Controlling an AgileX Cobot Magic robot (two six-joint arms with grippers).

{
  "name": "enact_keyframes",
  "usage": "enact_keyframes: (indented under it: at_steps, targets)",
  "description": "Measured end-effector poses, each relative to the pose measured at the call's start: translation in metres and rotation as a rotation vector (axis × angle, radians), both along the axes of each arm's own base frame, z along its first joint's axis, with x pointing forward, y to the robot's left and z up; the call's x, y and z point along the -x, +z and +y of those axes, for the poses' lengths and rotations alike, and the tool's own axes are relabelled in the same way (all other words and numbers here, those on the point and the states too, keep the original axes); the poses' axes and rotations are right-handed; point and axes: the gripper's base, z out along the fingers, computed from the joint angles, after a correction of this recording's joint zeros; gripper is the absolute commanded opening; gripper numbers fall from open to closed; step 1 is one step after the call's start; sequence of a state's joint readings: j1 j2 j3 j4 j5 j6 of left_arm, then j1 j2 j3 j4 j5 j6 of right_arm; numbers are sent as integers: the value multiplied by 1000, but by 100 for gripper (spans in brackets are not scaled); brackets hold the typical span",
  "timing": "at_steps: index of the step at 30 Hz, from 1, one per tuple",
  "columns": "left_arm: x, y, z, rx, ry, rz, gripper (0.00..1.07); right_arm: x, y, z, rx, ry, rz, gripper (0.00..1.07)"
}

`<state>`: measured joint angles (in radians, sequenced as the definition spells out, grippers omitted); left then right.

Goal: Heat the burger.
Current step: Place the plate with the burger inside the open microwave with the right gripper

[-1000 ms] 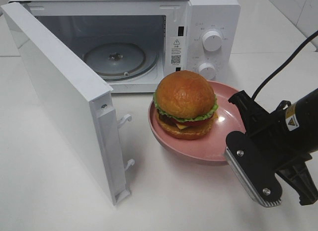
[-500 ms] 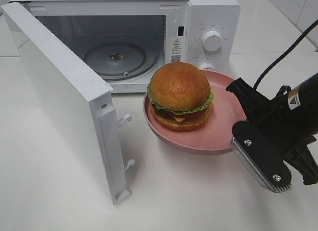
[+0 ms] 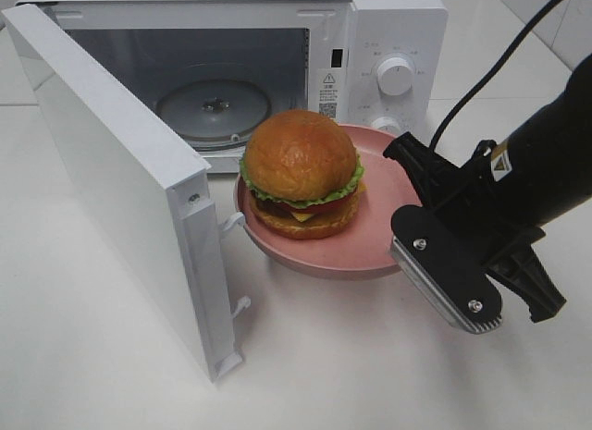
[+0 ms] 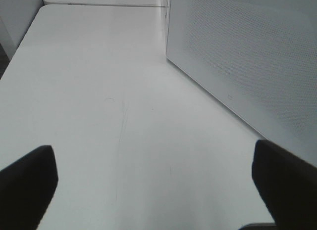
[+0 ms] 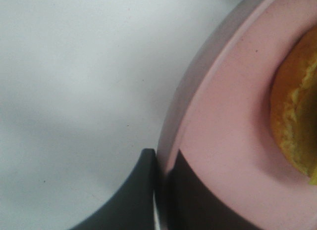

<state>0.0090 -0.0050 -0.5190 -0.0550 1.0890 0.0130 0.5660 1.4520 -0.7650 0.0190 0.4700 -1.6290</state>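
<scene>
The burger (image 3: 301,176) sat on a round pink plate (image 3: 375,254) in the middle of the high picture. It was just in front of the open mouth of the white microwave (image 3: 393,23) and not inside it. The bun was shiny and brown, with green lettuce, red tomato and yellow cheese peeking out below.

The microwave filled the top of that picture. Its door (image 3: 111,171) stood wide open and reached down to the lower left. The glass tray (image 3: 217,106) inside was bare. The top knob (image 3: 396,76) showed whole, and the lower knob (image 3: 387,125) was partly hidden behind the plate.

The right gripper (image 5: 162,195) was clenched tight on the right rim of the plate, one dark finger on each side of the rim. The black arm came in from the right edge of the high picture, and a black cable (image 3: 481,79) ran up from it to the top right corner. A dark shadow lay on the white table (image 3: 92,356) under the plate.

The left gripper (image 4: 156,190) was spread wide and held nothing. Its two dark fingers (image 4: 25,185) sat in the bottom corners of its own picture, over the bare table. A white panel with tiny dots (image 4: 247,57) stood in the upper right of that picture.
</scene>
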Motion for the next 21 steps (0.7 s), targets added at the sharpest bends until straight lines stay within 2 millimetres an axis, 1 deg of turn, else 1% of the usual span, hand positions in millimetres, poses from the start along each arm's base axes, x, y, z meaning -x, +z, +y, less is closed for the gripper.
enact_keyframes:
  at_steps: [2,4,10,12,15,17,20,21]
  targets:
    - [0,0,0,0,0,0,100,-2,0,1,3,-2,6,0]
    - [0,0,0,0,0,0,100,-9,3,7,3,-11,15,0]
    - [0,0,0,0,0,0,100,-12,7,18,2,15,13,0]
    - [0,0,0,0,0,0,100,-17,7,29,2,36,13,0]
    - [0,0,0,0,0,0,100,-19,7,31,4,38,17,0]
    - [0,0,0,0,0,0,100,-27,6,38,11,39,30,0]
    - [0,0,0,0,0,0,100,-29,6,39,13,39,32,0]
    - [0,0,0,0,0,0,100,-34,6,43,16,39,37,0]
